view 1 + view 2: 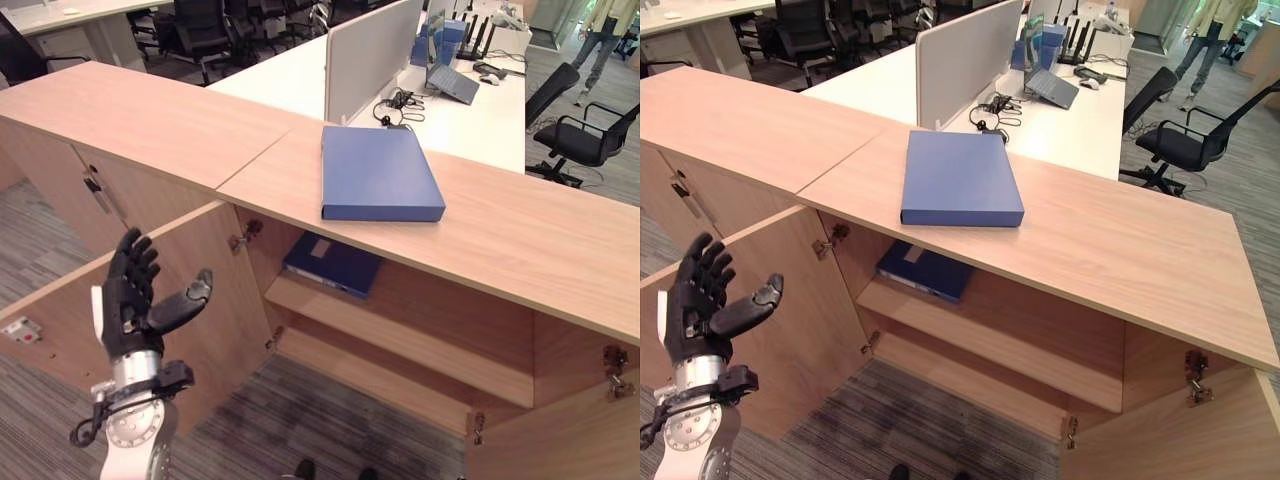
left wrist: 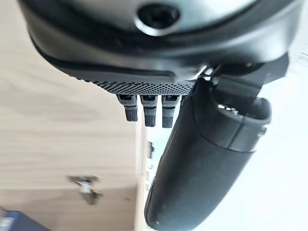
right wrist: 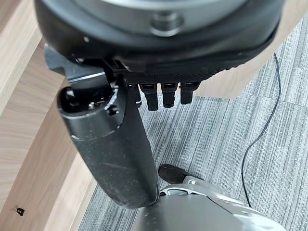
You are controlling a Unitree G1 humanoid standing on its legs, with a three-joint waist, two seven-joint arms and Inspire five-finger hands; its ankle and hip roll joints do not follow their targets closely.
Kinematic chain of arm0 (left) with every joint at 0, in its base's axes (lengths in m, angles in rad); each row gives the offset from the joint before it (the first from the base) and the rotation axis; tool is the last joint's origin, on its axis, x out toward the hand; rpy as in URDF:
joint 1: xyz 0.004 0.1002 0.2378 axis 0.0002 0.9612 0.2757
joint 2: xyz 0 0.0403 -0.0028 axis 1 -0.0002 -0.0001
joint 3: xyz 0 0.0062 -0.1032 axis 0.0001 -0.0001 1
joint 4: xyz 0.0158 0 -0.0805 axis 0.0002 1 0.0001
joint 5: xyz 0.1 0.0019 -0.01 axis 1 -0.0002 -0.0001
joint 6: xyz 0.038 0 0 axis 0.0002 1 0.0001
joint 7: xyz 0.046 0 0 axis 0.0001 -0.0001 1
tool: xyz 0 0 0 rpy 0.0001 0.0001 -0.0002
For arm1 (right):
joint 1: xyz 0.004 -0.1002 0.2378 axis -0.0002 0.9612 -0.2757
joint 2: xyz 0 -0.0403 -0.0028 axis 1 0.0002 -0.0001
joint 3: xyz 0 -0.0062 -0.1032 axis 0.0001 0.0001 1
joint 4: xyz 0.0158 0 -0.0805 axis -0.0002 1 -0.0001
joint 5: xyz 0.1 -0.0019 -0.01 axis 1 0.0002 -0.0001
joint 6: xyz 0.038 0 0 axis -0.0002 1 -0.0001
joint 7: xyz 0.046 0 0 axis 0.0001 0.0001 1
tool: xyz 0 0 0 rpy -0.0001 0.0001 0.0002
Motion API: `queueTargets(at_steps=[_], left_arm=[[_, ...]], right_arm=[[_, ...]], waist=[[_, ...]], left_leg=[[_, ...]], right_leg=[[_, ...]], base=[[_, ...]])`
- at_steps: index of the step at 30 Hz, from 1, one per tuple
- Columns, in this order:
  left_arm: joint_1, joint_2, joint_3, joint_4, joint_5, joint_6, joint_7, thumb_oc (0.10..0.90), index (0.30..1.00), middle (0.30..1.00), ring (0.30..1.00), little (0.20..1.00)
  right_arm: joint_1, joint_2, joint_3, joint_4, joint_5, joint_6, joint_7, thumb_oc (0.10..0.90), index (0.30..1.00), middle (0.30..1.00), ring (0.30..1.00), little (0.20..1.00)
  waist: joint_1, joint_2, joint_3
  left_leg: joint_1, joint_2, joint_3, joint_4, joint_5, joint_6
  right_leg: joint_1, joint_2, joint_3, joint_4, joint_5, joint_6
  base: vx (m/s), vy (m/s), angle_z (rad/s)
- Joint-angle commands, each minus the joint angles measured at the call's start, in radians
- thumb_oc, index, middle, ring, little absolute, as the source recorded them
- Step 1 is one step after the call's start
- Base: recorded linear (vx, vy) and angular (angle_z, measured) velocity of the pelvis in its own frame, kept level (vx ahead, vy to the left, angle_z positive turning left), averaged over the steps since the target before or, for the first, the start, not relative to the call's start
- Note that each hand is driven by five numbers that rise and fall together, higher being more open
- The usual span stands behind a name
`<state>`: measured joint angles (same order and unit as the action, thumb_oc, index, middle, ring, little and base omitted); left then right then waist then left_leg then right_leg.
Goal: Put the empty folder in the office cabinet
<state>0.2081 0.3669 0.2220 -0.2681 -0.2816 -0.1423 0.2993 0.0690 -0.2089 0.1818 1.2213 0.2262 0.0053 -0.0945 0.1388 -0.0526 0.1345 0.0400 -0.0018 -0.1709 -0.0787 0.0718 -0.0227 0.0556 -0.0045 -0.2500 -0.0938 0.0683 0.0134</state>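
Folder [image 1: 378, 172]: blue, flat on the cabinet top [image 1: 520, 240], near its front edge, at 12 o'clock in the head views. Untouched; neither hand is near it.

Second folder [image 1: 332, 264]: blue, lying on the upper shelf [image 1: 400, 335] inside the cabinet, directly below the first. It probably has a pale label on its face, though that is hard to read here.

Cabinet: both doors open. Left door [image 1: 200, 300] swung out toward the robot; right door [image 1: 560, 440] at 4 o'clock. Hinges visible on both sides.

Left hand [image 1: 135, 295]: raised at 8 o'clock, in front of the left door, palm turned inward, fingers straight and spread, thumb out to the side. It holds nothing. Its wrist view shows wood panel and a hinge beyond the fingertips.

Right hand [image 3: 144, 77]: hanging low over the carpet [image 3: 231, 134] beside a wood panel, fingers straight, thumb extended, holding nothing.

Step in hand, as judged: reach for the folder on top. Advice: bring the hands up to its 2 long sides, or slide it toward the front edge so fingers can get beneath. Keep it level, lower it clear of the top's lip, then feed it in flat onto free shelf space beside the second folder. Mind the left door during the reach.
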Motion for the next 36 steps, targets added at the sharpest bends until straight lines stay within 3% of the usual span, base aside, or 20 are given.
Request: queueTargets(at_steps=[1,5,8,19,22,26,28,36], left_arm=[[-0.121,0.107,0.056,-0.16,0.14,-0.135,0.04,0.8,0.9,0.9,0.9,0.9],[-0.205,0.197,0.03,-0.157,0.183,-0.123,0.024,0.8,0.9,0.9,0.9,0.9],[-0.373,0.333,-0.038,-0.136,0.271,-0.096,0.013,0.8,0.9,0.9,0.9,0.9],[-0.761,0.421,-0.241,0.133,0.271,-0.027,0.053,0.8,0.9,0.9,0.9,0.9],[-0.977,0.518,-0.368,0.307,0.293,0.005,0.055,0.8,0.9,0.9,0.9,0.9],[-1.079,0.542,-0.445,0.418,0.289,0.022,0.047,0.8,0.9,0.9,0.9,0.9],[-1.201,0.576,-0.542,0.535,0.318,0.047,0.061,0.8,0.9,0.9,0.9,0.9],[-1.386,0.601,-0.707,0.814,0.319,0.087,0.06,0.8,0.9,0.9,0.9,0.9]], right_arm=[[-0.039,-0.011,0.068,0.016,-0.038,-0.005,0.008,0.8,0.9,0.9,0.9,0.9],[-0.046,-0.014,0.077,0.019,-0.049,-0.001,0.017,0.8,0.9,0.9,0.9,0.9],[-0.06,-0.024,0.096,0.015,-0.062,0.006,0.03,0.8,0.9,0.9,0.9,0.9],[-0.064,-0.047,0.121,0.032,-0.082,0.02,0.048,0.8,0.9,0.9,0.9,0.9],[-0.067,-0.059,0.132,0.048,-0.077,0.024,0.06,0.8,0.9,0.9,0.9,0.9],[-0.071,-0.065,0.136,0.054,-0.076,0.026,0.064,0.8,0.9,0.9,0.9,0.9],[-0.076,-0.069,0.143,0.055,-0.068,0.026,0.069,0.8,0.9,0.9,0.9,0.9],[-0.086,-0.08,0.146,0.055,-0.047,0.024,0.077,0.8,0.9,0.9,0.9,0.9]], waist=[[-0.012,-0.021,-0.01],[-0.022,-0.019,-0.018],[-0.047,-0.009,-0.039],[-0.096,0.006,-0.074],[-0.117,0.019,-0.084],[-0.128,0.028,-0.087],[-0.137,0.036,-0.09],[-0.161,0.054,-0.093]], left_leg=[[0.039,0.045,-0.001,-0.009,-0.091,-0.042],[0.048,0.047,0.003,-0.009,-0.095,-0.044],[0.061,0.049,0.015,-0.009,-0.1,-0.046],[0.084,0.048,0.044,-0.009,-0.103,-0.044],[0.092,0.047,0.056,-0.009,-0.106,-0.044],[0.099,0.045,0.061,-0.009,-0.107,-0.043],[0.108,0.048,0.066,-0.009,-0.116,-0.043],[0.12,0.047,0.09,-0.009,-0.119,-0.041]], right_leg=[[0.098,-0.093,0.034,0.007,-0.075,0.106],[0.104,-0.093,0.039,0.007,-0.078,0.107],[0.11,-0.094,0.046,0.007,-0.078,0.109],[0.114,-0.098,0.066,0.007,-0.072,0.115],[0.114,-0.1,0.074,0.007,-0.072,0.122],[0.117,-0.101,0.079,0.007,-0.071,0.125],[0.12,-0.101,0.084,0.007,-0.077,0.128],[0.118,-0.101,0.099,0.007,-0.072,0.137]], base=[[0.0,0.0,0.0],[0.01,0.001,0.0],[0.04,0.009,-0.04],[0.02,0.017,-0.14],[0.01,0.006,0.0],[0.04,0.008,-0.05],[0.01,0.006,-0.08],[0.0,0.002,-0.09]])
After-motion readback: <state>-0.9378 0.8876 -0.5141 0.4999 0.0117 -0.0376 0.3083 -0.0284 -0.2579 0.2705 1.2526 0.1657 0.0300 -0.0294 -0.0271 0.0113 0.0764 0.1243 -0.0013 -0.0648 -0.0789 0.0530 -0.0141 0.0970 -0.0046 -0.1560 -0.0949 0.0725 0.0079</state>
